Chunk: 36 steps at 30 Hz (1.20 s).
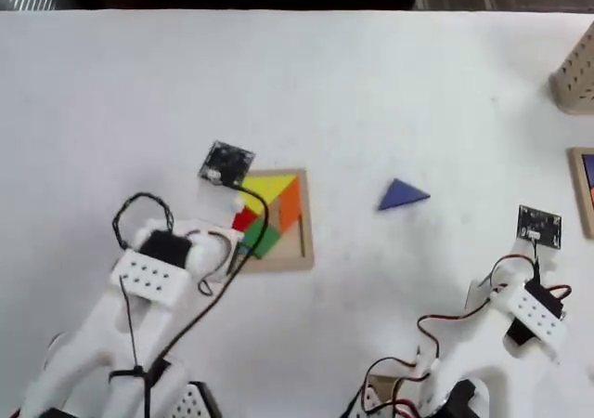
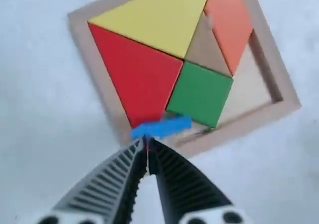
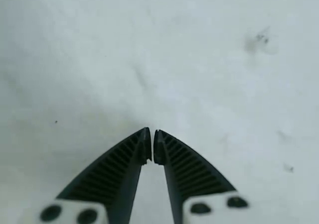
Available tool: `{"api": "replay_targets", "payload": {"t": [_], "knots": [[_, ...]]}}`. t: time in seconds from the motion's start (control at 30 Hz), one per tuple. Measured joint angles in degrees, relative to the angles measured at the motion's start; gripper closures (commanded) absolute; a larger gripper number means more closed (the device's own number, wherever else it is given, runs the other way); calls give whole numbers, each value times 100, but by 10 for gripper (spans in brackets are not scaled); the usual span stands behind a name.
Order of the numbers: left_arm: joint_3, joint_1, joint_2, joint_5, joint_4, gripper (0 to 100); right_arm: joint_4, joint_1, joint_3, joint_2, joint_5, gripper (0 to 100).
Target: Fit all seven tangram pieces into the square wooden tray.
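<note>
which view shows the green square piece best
The left wrist view: the green square sits close and clear in the tray, touching the red triangle. The high view has it small and far. The right wrist view faces table.

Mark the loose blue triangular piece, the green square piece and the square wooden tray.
blue triangular piece (image 1: 402,195), high view, middle of its top face.
green square piece (image 2: 200,93), left wrist view, centre of its face.
square wooden tray (image 2: 94,59), left wrist view, its raised rim.

tray (image 1: 305,240): left side hidden under the left arm (image 1: 148,279)
blue piece (image 2: 162,127): blurred, shape unclear
framed board (image 1: 583,190): cut by the edge
</note>
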Motion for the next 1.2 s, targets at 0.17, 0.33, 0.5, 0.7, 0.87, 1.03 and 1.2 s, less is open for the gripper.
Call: {"api": "replay_targets", "payload": {"t": [0.17,0.33,0.5,0.7,0.87,1.03,1.2], "knots": [[9,0,0,0,0,808,0,0,0,0,0,977],[35,167,0,9,53,805,0,0,0,0,0,977],[35,167,0,9,53,802,0,0,0,0,0,977],[35,193,0,9,237,804,0,0,0,0,0,977],[-431,193,0,-9,949,805,0,-88,0,0,0,977],[-782,193,0,-281,1354,805,0,-141,0,0,0,977],[-844,26,0,-352,1363,805,0,-141,0,0,0,977]]}}
